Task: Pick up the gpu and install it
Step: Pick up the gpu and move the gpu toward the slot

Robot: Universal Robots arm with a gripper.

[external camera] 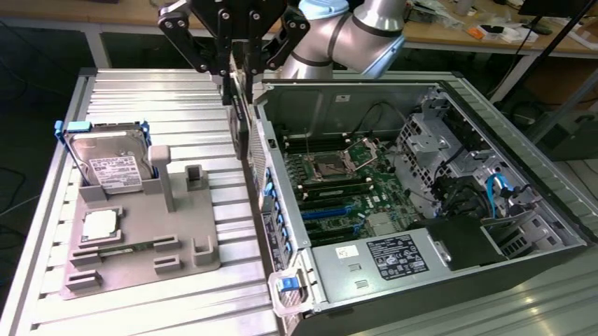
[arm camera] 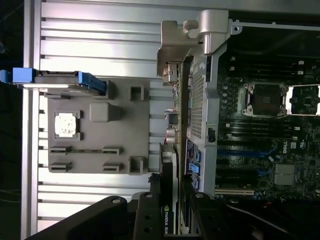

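My jaws are clamped on the gpu, a thin dark circuit card. It hangs on edge at upper centre of the exterior view, just beside the outer wall of the open metal computer case. Toward the exterior view's left, a grey moulded tray on the ribbed aluminium worktop carries a silver hard drive.

Bright, even overhead light glares off the ribbed table; the computer case interior is dimmer. In the wrist view the tool and gpu sit dark and slightly blurred.
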